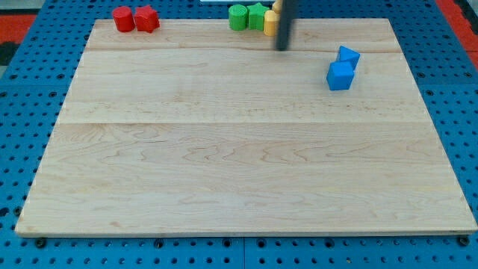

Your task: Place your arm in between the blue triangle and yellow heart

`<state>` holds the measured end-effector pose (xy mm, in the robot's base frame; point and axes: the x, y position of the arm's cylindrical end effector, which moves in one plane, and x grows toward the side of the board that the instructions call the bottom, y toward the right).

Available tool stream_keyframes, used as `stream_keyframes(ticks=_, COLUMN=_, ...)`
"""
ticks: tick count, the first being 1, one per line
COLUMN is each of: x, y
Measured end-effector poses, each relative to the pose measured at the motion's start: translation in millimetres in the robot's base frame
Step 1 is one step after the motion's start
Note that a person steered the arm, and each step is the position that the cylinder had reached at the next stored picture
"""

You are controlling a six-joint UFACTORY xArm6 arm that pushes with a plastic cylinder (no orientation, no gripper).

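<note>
Item: my tip (282, 48), a bare rod with no pincer to report, resting on the far worktop (224, 164), touching or just right of the yellow block (269, 22), shape unclear. Blue blocks (348, 57) (339, 76) lie right, together. Risk: sliding left shoves yellow into green blocks (248, 16); overshooting right knocks blue.

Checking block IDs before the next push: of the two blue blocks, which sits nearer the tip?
The upper blue block, toward the view's top right of the pair, is nearer my tip. The lower blue block touches it, lying further down the wooden board.
</note>
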<state>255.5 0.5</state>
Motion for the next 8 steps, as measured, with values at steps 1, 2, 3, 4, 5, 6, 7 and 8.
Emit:
stream_keyframes(ticks=1, x=-44, y=-88)
stream_keyframes(ticks=2, x=-63, y=-74)
stream_keyframes(ticks=3, x=-62, y=-60)
stream_keyframes(ticks=4, x=-43, y=3)
stream_keyframes(ticks=5, x=26, y=48)
stream_keyframes(ticks=6, x=33, y=80)
stream_keyframes(ticks=7, x=21, y=85)
stream_keyframes(ticks=8, x=22, y=85)
